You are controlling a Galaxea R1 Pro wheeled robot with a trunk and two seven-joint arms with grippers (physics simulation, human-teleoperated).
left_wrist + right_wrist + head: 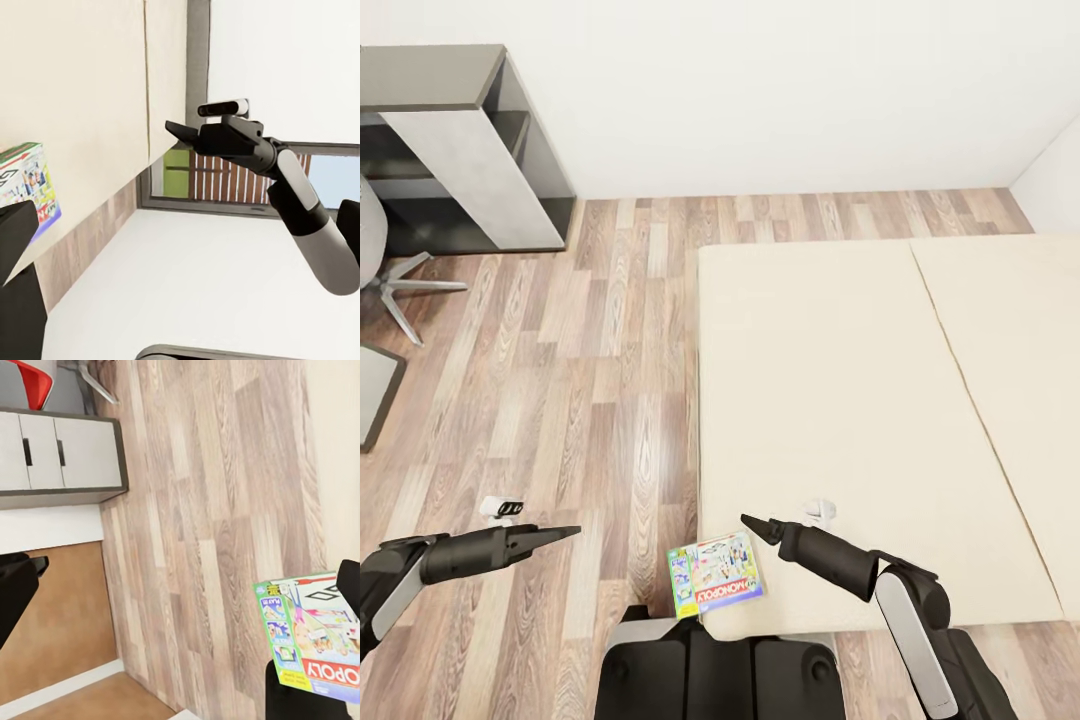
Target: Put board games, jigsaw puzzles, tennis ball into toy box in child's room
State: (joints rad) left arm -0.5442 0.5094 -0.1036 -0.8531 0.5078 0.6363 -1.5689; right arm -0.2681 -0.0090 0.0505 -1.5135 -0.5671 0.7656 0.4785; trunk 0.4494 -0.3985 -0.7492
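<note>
I see one board game (716,586) at the bed (830,400) corner; left gripper (565,531) and right gripper (750,522) look wide open, empty.

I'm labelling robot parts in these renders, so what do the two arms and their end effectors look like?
Both arms have matte black joints and pale grey-white shell segments. The left end effector and the right end effector are slim black wedges tapering to points. A small white-and-black camera module sits near the left wrist; the left wrist view shows a matching one on the right arm. No cables or markings are visible.
</note>
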